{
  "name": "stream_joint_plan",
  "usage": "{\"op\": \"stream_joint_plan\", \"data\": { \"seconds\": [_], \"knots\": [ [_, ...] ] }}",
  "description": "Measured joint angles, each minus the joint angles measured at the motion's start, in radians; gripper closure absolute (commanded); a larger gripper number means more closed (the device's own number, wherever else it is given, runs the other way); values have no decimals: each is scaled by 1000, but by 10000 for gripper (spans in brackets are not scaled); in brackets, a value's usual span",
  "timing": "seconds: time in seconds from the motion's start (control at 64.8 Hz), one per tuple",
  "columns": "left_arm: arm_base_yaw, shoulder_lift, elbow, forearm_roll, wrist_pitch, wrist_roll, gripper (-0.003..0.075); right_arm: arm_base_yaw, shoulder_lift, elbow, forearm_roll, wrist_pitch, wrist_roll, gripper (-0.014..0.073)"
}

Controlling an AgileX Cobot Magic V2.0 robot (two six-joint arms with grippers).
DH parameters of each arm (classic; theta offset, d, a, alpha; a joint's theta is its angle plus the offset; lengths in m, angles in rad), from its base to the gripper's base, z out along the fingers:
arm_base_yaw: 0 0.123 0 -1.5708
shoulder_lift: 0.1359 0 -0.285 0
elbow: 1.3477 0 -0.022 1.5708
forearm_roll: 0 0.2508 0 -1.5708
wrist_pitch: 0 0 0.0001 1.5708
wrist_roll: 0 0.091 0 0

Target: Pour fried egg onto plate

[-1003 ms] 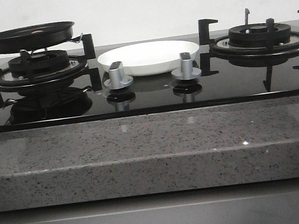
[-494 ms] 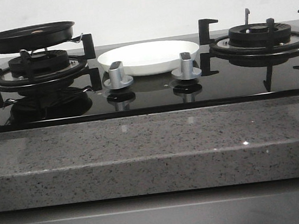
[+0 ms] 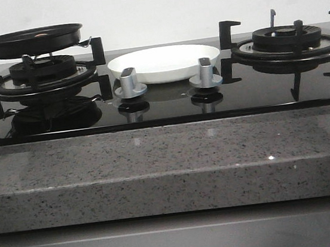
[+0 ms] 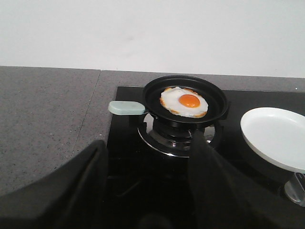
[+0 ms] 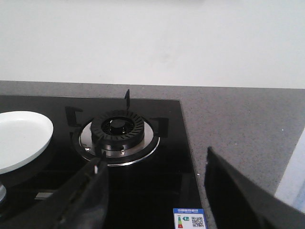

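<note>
We see the fried egg [image 4: 184, 101] in the pan [image 4: 186, 101] on the left burner [image 3: 42, 71], the plate [image 3: 164, 63] between both burners, behind two knobs [image 3: 129, 83].

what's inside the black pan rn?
The fried egg, yolk up, lies flat in the black pan on the left burner. From the front view the pan's rim hides nearly all of it. The plate holds nothing.

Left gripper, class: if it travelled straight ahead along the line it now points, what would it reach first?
Probably the black frying pan holding the fried egg, on the burner ahead of the open left gripper. Depth is unclear; the burner grate might come first.
</note>
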Motion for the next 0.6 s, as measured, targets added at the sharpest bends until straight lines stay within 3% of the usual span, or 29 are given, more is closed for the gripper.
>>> {"op": "stream_joint_plan", "data": {
  "seconds": [0.139,0.324,0.602],
  "knots": [
    [0,0,0,0,-2,0,388,0,35,-23,26,17,0,125],
    [0,0,0,0,-2,0,419,34,191,-149,99,171,-33,130],
    [0,0,0,0,-2,0,462,212,504,-339,238,290,-203,130]
  ]
}}
